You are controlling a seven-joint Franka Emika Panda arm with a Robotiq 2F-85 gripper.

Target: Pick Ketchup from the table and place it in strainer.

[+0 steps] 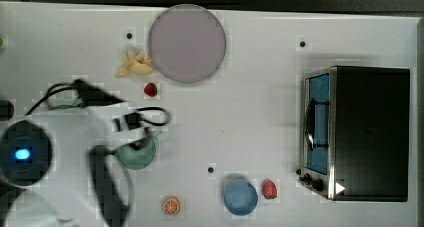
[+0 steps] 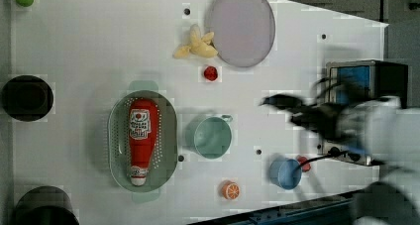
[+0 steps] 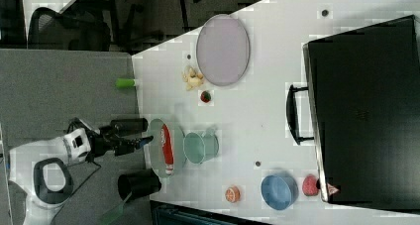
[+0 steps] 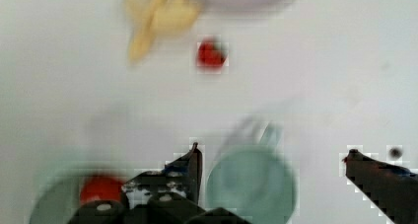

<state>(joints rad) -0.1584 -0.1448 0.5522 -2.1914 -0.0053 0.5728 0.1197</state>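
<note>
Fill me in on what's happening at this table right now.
A single robot arm is working over a white table. The red squeeze ketchup bottle already lies lengthwise inside the pale green oval perforated strainer. The gripper holds nothing, its fingers spread open above the small round green cup beside the strainer. The placing looks done.

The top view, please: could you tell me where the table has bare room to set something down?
The widest bare patch lies between the purple plate and the toaster oven, reaching down to the blue bowl. It is crowded around the green cup, strawberry and banana pieces.
</note>
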